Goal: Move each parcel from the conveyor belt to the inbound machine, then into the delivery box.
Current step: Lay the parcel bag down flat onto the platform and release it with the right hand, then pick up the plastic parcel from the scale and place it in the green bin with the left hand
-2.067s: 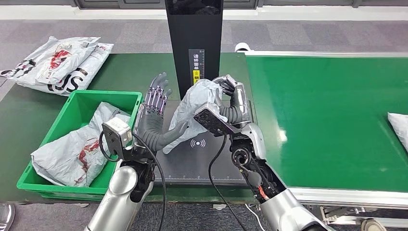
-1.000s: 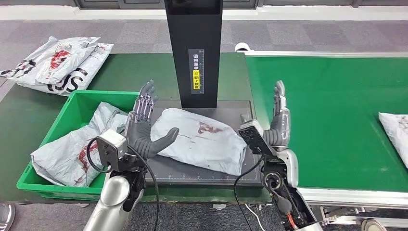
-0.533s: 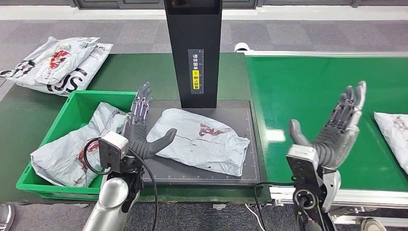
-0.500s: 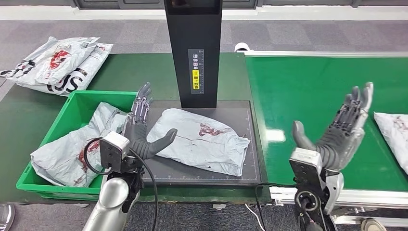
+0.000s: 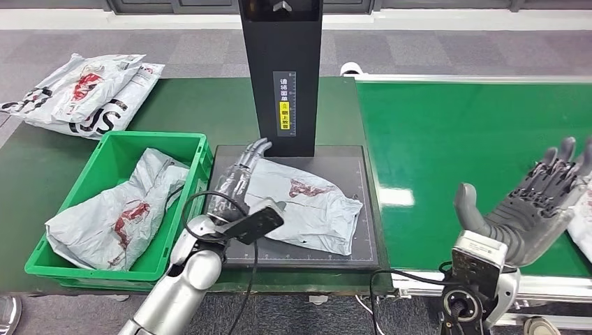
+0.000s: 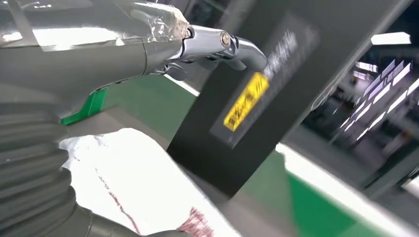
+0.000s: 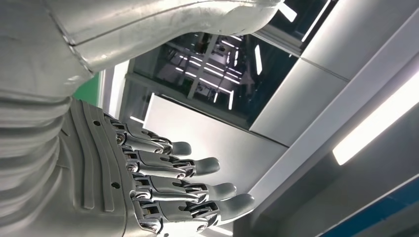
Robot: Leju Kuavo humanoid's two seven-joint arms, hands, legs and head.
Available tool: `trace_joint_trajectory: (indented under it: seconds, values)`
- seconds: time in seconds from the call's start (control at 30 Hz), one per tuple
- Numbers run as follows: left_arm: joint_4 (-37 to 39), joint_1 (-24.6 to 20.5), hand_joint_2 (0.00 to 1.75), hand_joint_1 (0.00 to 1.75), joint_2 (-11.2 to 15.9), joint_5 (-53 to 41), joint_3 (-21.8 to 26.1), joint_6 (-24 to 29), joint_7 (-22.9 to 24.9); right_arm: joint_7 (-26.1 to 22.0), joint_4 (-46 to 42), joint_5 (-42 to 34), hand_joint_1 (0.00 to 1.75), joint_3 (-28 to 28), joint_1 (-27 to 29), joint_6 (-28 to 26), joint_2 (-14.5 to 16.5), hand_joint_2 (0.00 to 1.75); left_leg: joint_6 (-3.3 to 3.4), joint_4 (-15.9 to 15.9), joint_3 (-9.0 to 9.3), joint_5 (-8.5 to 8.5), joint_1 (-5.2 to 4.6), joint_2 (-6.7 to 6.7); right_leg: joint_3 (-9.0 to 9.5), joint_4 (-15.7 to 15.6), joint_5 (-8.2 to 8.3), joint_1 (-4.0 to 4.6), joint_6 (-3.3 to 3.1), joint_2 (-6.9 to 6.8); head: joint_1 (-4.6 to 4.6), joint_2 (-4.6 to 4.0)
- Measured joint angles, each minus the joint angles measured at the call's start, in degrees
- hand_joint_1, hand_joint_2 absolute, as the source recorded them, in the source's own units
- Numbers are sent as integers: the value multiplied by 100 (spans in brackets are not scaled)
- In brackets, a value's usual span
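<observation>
Above the dark scanner plate of the inbound machine my left hand is moving, fingers stretched out together, over the left part of the crumpled grey plastic parcel with red print; it grips nothing. That parcel lies across the plate, just in front of the machine's black upright column. The column carries a white strip of small writing I cannot read and a yellow label below it; the left wrist view shows the same yellow label, blurred. My right hand hangs above the right side of the green conveyor belt, palm up, fingers spread and holding nothing; the right wrist view shows its fingers straight and apart. At the belt's right edge, partly behind those fingers, I see a sliver of another grey parcel. Left of the plate stands a green plastic delivery box with one grey, red-printed parcel inside. Beyond it, on the dark green table top, lies a pile of white bags with red and black print, count unclear. Grey carpet tiles cover the floor behind.
</observation>
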Motion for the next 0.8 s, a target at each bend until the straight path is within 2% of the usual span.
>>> trace_joint_trajectory:
  seconds: [0.23,0.37,0.6,0.8]
  values:
    - [1623,-749,175,0,-248,-786,-372,274,86,153,9,2,0,0,-108,2,3,175,0,0,-1,0,0,0,0,0,2,0,1,2,0,-1]
    - [2462,-1089,175,0,-495,-936,-584,265,66,216,54,-32,0,1,-217,2,3,175,0,0,-3,0,0,-2,0,0,1,0,1,1,0,0]
    - [3586,-1593,175,0,-948,-894,-789,-318,50,297,269,-87,0,45,-471,4,14,175,0,0,-4,0,-1,-2,0,0,2,0,1,0,0,-1]
    - [4215,-1857,175,0,-1196,-916,-900,-658,132,337,421,-108,0,97,-626,4,21,175,-1,0,-4,0,0,-3,0,1,2,0,1,0,0,0]
